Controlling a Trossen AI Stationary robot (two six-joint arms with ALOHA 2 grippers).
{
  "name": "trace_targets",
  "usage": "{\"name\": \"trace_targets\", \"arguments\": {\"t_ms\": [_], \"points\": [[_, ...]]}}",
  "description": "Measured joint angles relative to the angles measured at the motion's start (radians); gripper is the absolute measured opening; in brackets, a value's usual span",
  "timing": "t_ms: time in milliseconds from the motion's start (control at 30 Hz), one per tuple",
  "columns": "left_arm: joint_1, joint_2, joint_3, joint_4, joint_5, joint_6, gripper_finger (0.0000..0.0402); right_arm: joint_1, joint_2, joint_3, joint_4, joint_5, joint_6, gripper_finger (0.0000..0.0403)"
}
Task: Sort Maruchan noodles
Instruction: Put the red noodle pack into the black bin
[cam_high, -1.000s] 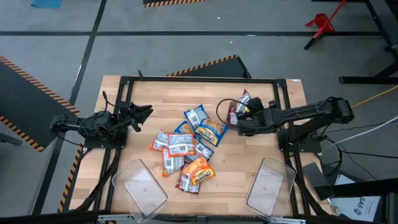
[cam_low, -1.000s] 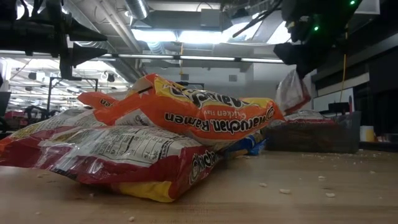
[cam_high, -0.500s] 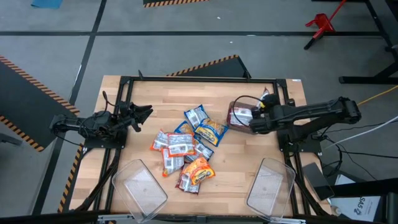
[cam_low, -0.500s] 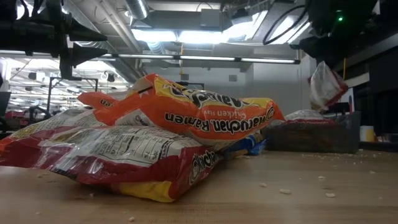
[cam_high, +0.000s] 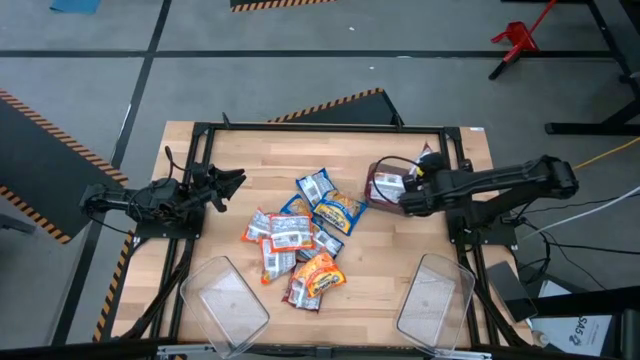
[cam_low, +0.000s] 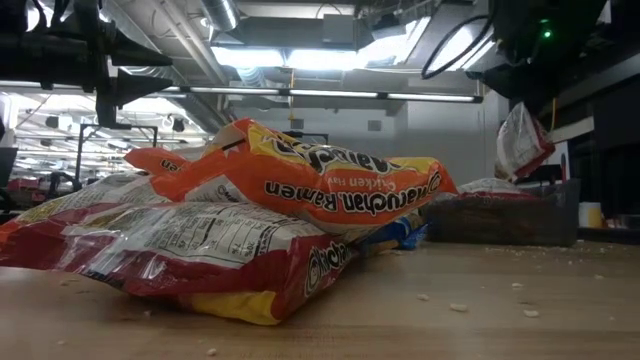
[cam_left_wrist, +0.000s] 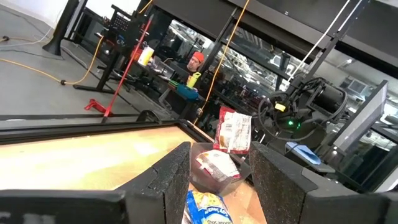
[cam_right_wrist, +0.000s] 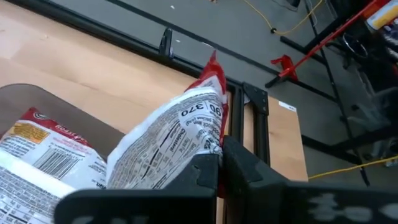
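On the light wooden table (cam_high: 230, 215) lies a loose heap of glossy plastic Maruchan noodle packets (cam_high: 300, 238), near the middle and toward the front edge. From table height, the top one is an orange packet (cam_low: 300, 180) and its label reads "Maruchan Ramen" upside down; under it a red and white packet (cam_low: 180, 250) shows a nutrition table too small to read. From above, two blue and yellow packets (cam_high: 328, 200) lie at the far side of the heap.

The right gripper (cam_high: 408, 200) is over the right far part of the table, its fingers pressed together on the edge of a red and white noodle packet (cam_right_wrist: 177, 140); the number "370" can be read on it. This packet hangs in the air above a dark transparent plastic bin (cam_high: 388, 185), where one more red packet (cam_right_wrist: 46, 155) already lies.

The left gripper (cam_high: 228, 183) waits at the left edge, its fingers spread and holding nothing.

Two clear plastic bins, one at front left (cam_high: 224, 301) and one at front right (cam_high: 434, 298), stand at the front edge. Between the heap and the right side, the wood is free.
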Motion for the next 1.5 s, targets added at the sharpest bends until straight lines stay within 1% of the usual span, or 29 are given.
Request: {"name": "trace_targets", "arguments": {"t_ms": [167,600,800,900,1033,1200,1367,1433,1500], "points": [[0.0,0.0,0.0,0.0,0.0,-0.001,0.0158,0.0,0.056,0.0,0.0,-0.039,0.008,0.0],[0.0,0.0,0.0,0.0,0.0,-0.001,0.0158,0.001,0.273,0.0,0.0,-0.142,-0.006,0.0],[0.0,0.0,0.0,0.0,-0.001,0.0,0.0158,0.016,0.336,-0.001,0.005,-0.141,-0.008,0.0],[0.0,0.0,0.0,0.0,-0.002,0.0,0.0158,0.025,0.352,-0.001,0.009,-0.15,-0.012,0.0],[0.0,0.0,0.0,0.0,-0.004,0.0,0.0158,0.056,0.358,-0.001,0.017,-0.133,-0.016,0.0],[0.0,0.0,0.0,0.0,-0.004,0.0,0.0158,0.091,0.358,-0.001,0.075,-0.121,-0.094,0.0001],[0.0,0.0,0.0,0.0,-0.005,0.0,0.0158,0.092,0.358,-0.001,0.174,-0.164,-0.232,0.0003],[0.0,0.0,0.0,0.0,-0.005,0.0,0.0158,0.092,0.358,-0.001,0.227,-0.174,-0.297,0.0012],[0.0,0.0,0.0,0.0,-0.005,-0.001,0.0158,0.092,0.358,-0.001,0.266,-0.182,-0.351,0.003]]}}
